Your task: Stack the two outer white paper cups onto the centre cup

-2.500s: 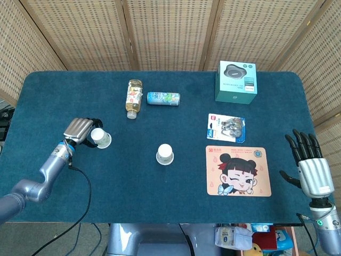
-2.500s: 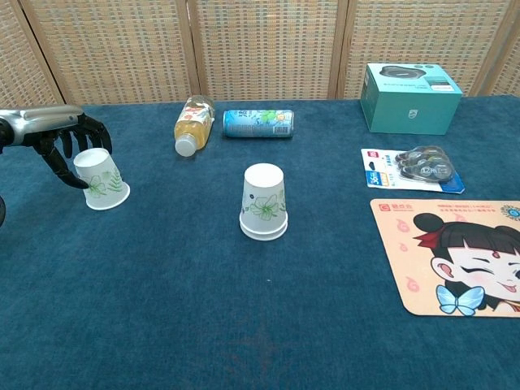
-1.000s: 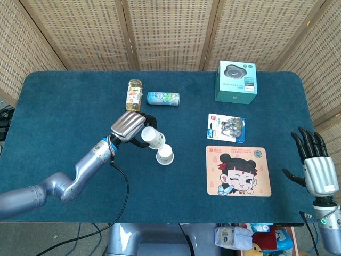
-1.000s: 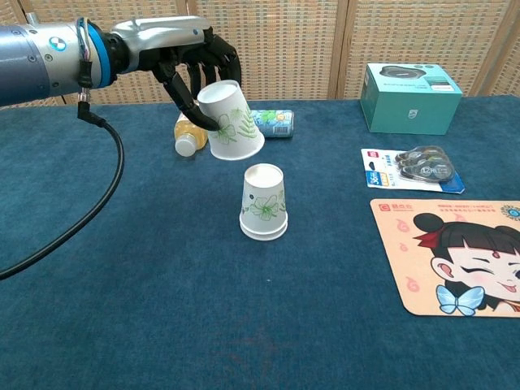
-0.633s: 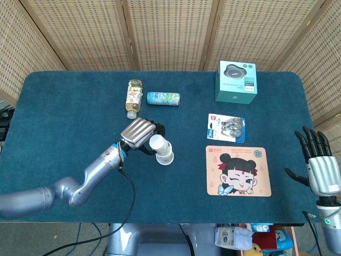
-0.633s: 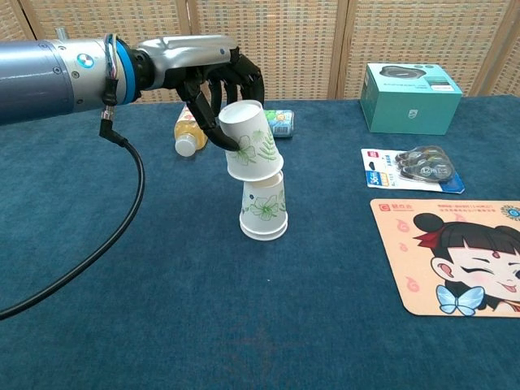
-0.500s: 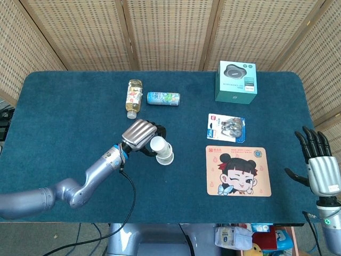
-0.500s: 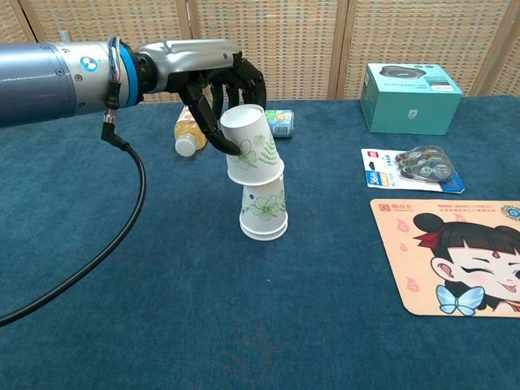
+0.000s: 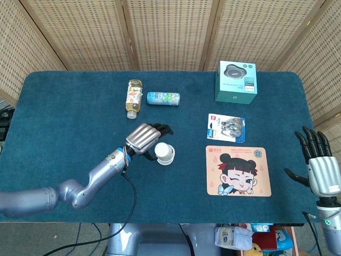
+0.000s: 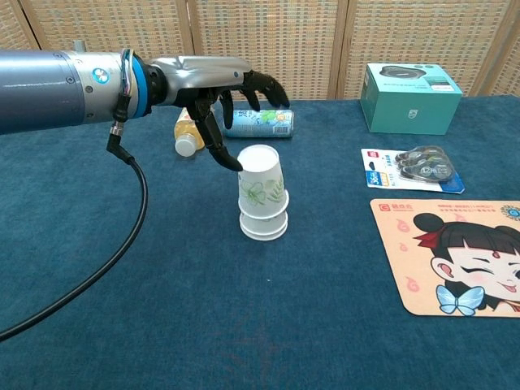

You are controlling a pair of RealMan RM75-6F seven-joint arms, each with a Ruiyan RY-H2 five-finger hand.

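Dark blue cloth table (image 9: 64, 117): your white paper cup stack (image 10: 262, 193) stands upright, mouths down, nested. Left hand (image 10: 231, 93) spread empty beside it; right hand (image 9: 318, 162) spread empty.

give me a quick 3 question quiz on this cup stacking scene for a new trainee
1. True or false: the left hand is gripping the cup stack.
2. What lies right behind the stack, toward the screen? A) the teal box B) the can C) the cartoon mat
3. Fill in: the right hand sits off the table's right edge, holding ____.

Key
1. False. Its fingers are spread above the stack, with one fingertip close by the top cup's rim.
2. B. The can lies on its side beside the bottle.
3. Nothing; its fingers are spread apart.
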